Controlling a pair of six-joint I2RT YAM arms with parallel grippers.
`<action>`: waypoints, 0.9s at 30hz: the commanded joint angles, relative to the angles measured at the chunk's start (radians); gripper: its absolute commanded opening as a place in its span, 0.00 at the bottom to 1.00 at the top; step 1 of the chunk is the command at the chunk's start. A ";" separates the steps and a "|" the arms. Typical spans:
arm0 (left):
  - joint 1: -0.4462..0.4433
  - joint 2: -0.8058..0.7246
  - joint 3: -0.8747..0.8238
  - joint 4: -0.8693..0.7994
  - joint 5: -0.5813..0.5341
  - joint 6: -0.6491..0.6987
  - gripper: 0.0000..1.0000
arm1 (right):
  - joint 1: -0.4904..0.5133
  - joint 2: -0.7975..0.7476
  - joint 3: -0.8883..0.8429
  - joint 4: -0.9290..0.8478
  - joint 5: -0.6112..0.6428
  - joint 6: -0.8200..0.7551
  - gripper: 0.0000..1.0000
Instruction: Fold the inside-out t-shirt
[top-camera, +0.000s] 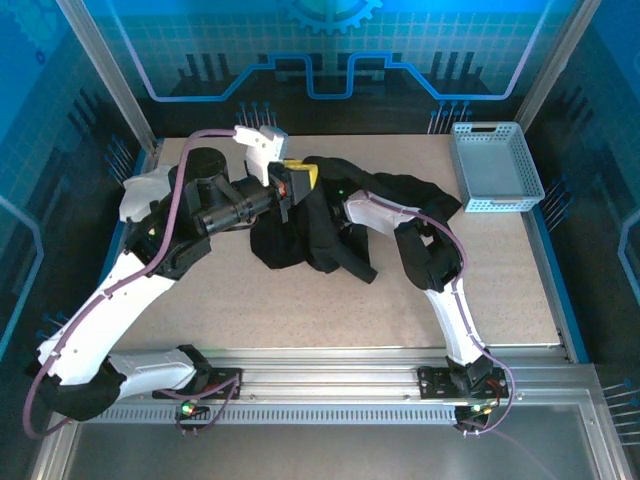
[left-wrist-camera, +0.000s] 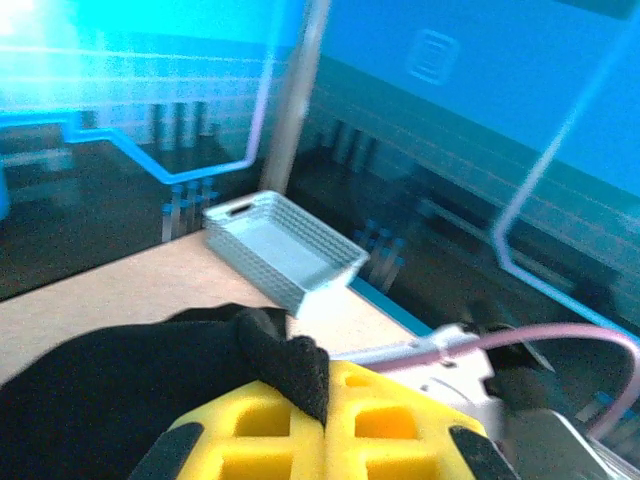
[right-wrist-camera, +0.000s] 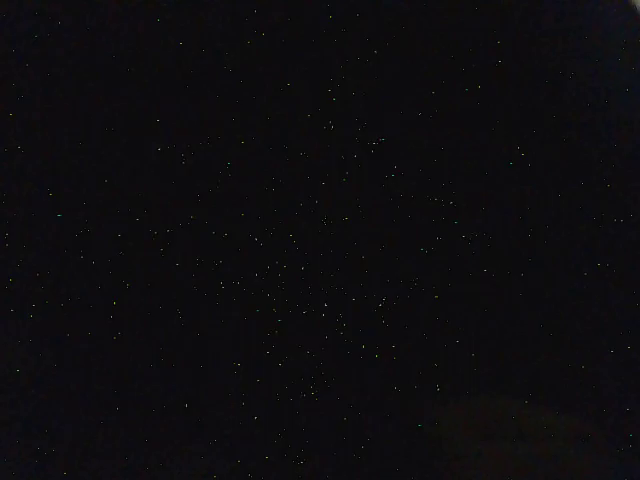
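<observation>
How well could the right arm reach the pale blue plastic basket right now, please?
Probably yes: the pale blue plastic basket sits on open table beside the right arm, though its end is buried in the black cloth t-shirt.

we log colours: t-shirt (top-camera: 310, 240) plain black | left gripper (left-wrist-camera: 327, 430) yellow fingers | basket (top-camera: 495, 170) pale blue-grey, lattice-holed walls | table (top-camera: 300, 300) beige, fine speckle | left arm (top-camera: 120, 290), right arm (top-camera: 450, 300) white-and-black | cable (top-camera: 178, 200) mauve | back wall (top-camera: 330, 40) blue, cyan line pattern, faint grid
</observation>
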 joint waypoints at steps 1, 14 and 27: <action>0.029 -0.018 -0.019 0.048 -0.234 0.033 0.00 | -0.030 0.025 0.014 -0.116 -0.092 -0.051 0.07; 0.456 0.057 -0.192 0.126 -0.274 -0.170 0.00 | -0.036 -0.468 -0.384 0.119 -0.370 -0.114 0.00; 0.485 0.170 -0.255 0.178 -0.209 -0.228 0.00 | -0.055 -0.603 -0.471 0.274 -0.511 -0.085 0.00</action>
